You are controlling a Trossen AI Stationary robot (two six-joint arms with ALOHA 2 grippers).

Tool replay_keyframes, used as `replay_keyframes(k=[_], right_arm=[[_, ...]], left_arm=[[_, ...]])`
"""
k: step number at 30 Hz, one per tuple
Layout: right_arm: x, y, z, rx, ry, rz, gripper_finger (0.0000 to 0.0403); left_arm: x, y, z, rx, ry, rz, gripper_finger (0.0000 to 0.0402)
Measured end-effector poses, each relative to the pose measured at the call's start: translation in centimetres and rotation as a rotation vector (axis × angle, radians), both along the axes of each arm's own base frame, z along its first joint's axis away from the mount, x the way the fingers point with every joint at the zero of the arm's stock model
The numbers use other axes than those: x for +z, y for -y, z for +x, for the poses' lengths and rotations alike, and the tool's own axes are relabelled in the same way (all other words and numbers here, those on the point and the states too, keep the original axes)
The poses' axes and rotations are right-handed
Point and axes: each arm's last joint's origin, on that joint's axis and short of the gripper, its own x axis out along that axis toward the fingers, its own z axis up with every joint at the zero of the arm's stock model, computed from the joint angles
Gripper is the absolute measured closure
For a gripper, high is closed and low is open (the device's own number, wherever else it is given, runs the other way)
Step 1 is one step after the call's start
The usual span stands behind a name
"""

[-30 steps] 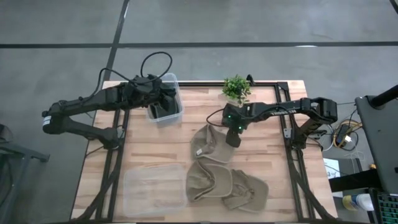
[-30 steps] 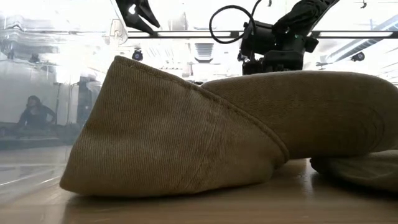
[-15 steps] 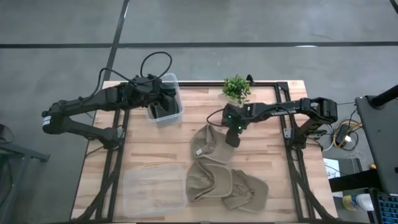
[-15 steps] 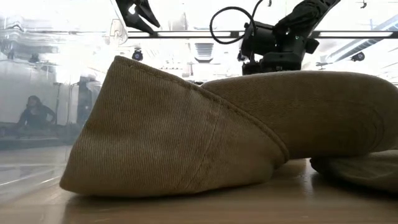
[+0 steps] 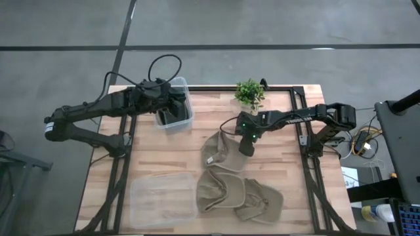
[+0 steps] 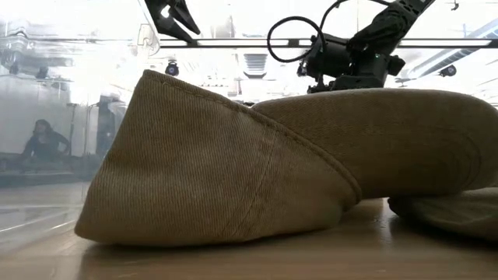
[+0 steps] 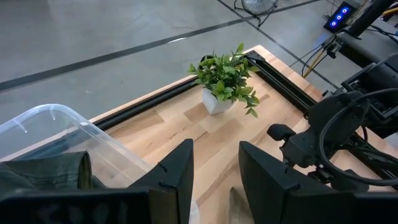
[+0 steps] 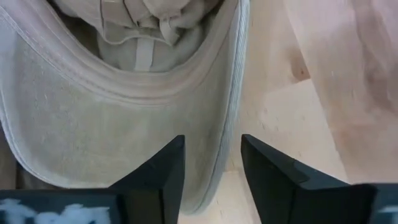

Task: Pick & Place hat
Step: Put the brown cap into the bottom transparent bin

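A tan corduroy hat [image 5: 216, 154] lies upside down at mid-table, its inside and brim [image 8: 124, 124] facing up. My right gripper [image 5: 247, 147] is closing just above the brim's right edge [image 8: 235, 112]. One finger [image 8: 155, 177] is over the brim and the other [image 8: 273, 177] over bare wood; I see no touch. Two more tan hats [image 5: 223, 190] [image 5: 259, 203] lie toward the near edge and fill the low view [image 6: 233, 171]. My left gripper [image 5: 172, 106] is open and empty [image 7: 214, 180] over the clear bin [image 5: 186, 86].
The clear bin at the far left holds dark cloth [image 7: 43, 177]. A small potted plant [image 5: 249, 92] stands at the far edge. Another clear plastic bin stands at the near left. Bare wood [image 5: 282, 157] lies to the right of the hat.
My right gripper has moved down a little and is closing over the hat's brim. The hat lies as before.
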Motion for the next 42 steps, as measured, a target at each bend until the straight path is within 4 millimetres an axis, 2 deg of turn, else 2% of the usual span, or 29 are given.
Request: replay_keyframes(k=[3,8,9,14,21,28,33,37,42], right_arm=[[0.0,-0.1,0.0,0.015,0.007,0.034,0.0291],[-0.2,-0.2,-0.1,0.019,0.004,0.045,0.0379],[-0.1,-0.2,-0.1,0.019,0.008,0.044,0.0383],[0.0,0.0,0.0,0.003,0.02,0.024,0.039],[1.8,0.4,1.0,0.007,0.079,-0.013,0.0392],[5.1,0.7,1.4,-0.003,0.09,-0.113,0.0393],[7.7,0.8,1.4,0.003,0.163,-0.145,0.0393],[9.8,0.7,1.0,0.0,0.229,-0.177,0.0393],[12.1,0.8,0.2,-0.041,0.272,-0.248,0.0392]], left_arm=[[0.0,0.0,0.0,0.0,0.0,-0.001,0.0282],[0.0,0.0,0.0,0.001,0.001,-0.001,0.0282],[0.0,0.0,0.0,0.001,0.001,-0.001,0.0282],[-0.3,0.0,0.0,0.001,-0.008,-0.003,0.0282],[-0.9,0.0,0.1,0.001,-0.024,-0.01,0.0282],[-0.5,0.2,0.2,-0.02,0.014,-0.008,0.0282],[0.2,1.1,0.6,-0.08,0.09,-0.017,0.0282],[0.5,2.2,1.0,-0.156,0.127,-0.023,0.0282],[1.0,4.5,1.4,-0.26,0.179,-0.026,0.0282]])
